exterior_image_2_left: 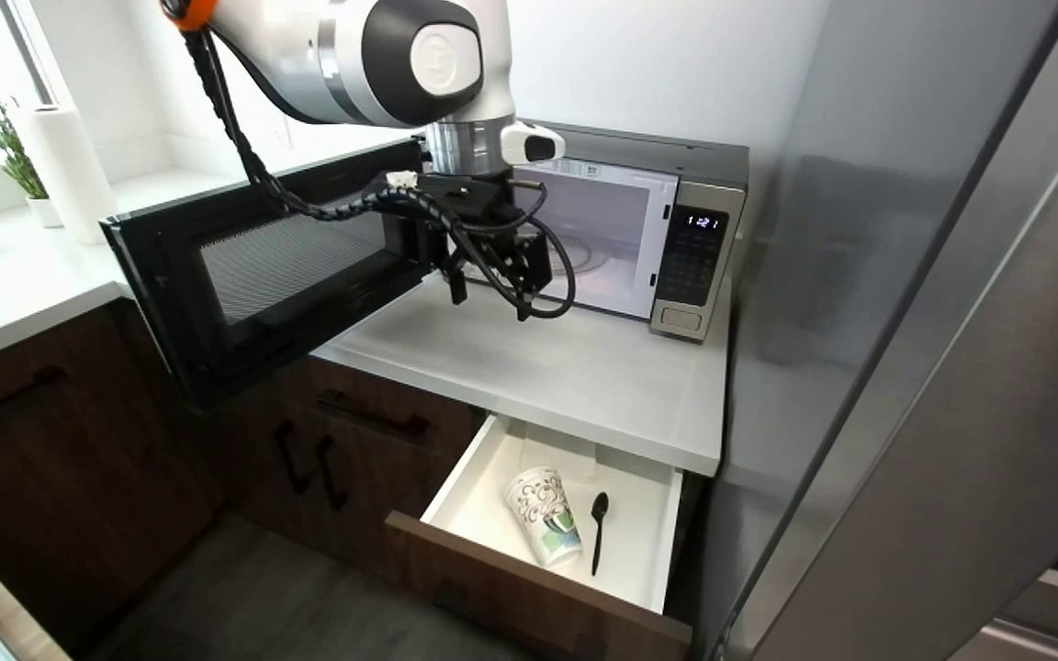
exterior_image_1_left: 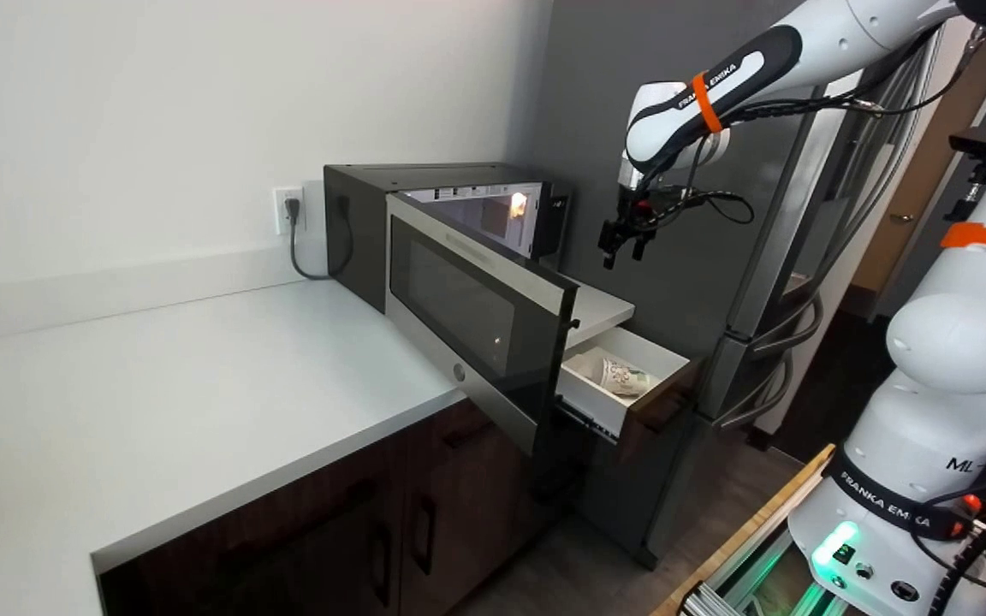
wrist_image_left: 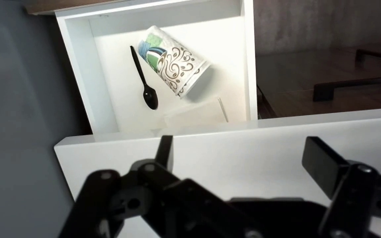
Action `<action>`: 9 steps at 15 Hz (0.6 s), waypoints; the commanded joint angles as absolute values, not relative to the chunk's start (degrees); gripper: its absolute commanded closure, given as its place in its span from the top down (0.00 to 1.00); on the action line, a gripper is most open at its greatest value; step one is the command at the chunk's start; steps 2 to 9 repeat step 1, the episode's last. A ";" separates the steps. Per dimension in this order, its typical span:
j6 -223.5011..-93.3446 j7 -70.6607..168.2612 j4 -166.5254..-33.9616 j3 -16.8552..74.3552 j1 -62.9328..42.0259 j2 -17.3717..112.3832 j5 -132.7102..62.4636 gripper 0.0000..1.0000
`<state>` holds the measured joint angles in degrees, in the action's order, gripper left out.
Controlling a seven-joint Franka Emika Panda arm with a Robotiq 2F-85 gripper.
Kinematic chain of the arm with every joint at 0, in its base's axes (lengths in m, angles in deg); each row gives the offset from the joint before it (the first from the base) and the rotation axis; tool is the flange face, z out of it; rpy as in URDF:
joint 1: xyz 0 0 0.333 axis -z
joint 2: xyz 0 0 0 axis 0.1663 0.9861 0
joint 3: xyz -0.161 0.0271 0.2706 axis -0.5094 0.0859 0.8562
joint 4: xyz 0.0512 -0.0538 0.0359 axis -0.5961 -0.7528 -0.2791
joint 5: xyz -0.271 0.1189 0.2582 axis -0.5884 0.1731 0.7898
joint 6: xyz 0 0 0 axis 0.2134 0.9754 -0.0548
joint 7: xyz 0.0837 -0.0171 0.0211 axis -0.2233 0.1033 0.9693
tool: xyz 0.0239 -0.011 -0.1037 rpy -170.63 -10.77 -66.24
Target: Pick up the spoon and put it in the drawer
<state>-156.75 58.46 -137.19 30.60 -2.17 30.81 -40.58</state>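
— Where is the spoon [wrist_image_left: 148,92] to be found?
— In the wrist view it is shown lying inside the pulled-out drawer [wrist_image_left: 230,43], just beside the patterned cup [wrist_image_left: 174,62], at about eight o'clock from it, with its handle pointed toward eleven.
— And how are the fingers [wrist_image_left: 322,167] set?
— They are spread wide and held above the bench [exterior_image_2_left: 538,367]; in an exterior view, the drawer is seen at about five o'clock from them.

In an exterior view I have the microwave [exterior_image_2_left: 690,252] on the counter [exterior_image_2_left: 584,376], the drawer [exterior_image_2_left: 639,551] out below its edge. Inside, the spoon [exterior_image_2_left: 599,519] lies right of the cup [exterior_image_2_left: 543,516]; behind the cup lies what may be paper [exterior_image_2_left: 558,452].
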 commanded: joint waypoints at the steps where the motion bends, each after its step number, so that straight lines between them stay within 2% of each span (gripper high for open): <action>1: -156.59 58.48 -137.20 29.49 -3.11 30.82 -40.64 1.00; 9: -156.59 58.48 -137.20 29.49 -3.11 30.82 -40.64 1.00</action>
